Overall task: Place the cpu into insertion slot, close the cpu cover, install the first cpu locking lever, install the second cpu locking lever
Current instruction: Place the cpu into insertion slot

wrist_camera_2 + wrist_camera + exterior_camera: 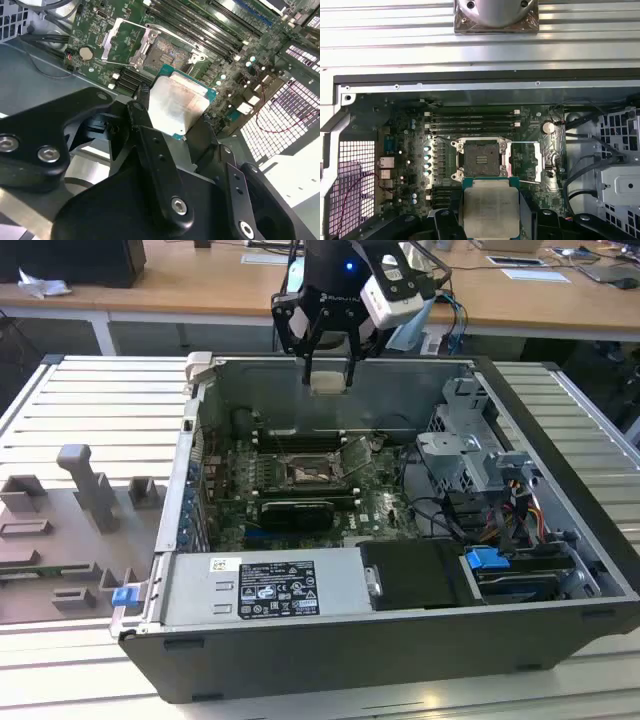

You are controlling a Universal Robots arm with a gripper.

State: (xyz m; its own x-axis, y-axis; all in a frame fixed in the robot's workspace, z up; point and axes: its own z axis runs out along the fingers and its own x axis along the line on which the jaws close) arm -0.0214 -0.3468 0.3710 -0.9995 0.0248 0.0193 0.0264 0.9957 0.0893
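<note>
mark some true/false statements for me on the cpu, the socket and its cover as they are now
1. The end effector grips the cpu. True.
2. The cpu is already seated in the insertion slot. False: the slot is empty, and the cpu is held clear of it.
3. The cpu cover is shut over the slot. False: it is swung open to one side of the slot.
4. Green circuit board surrounds the slot. True.
</note>
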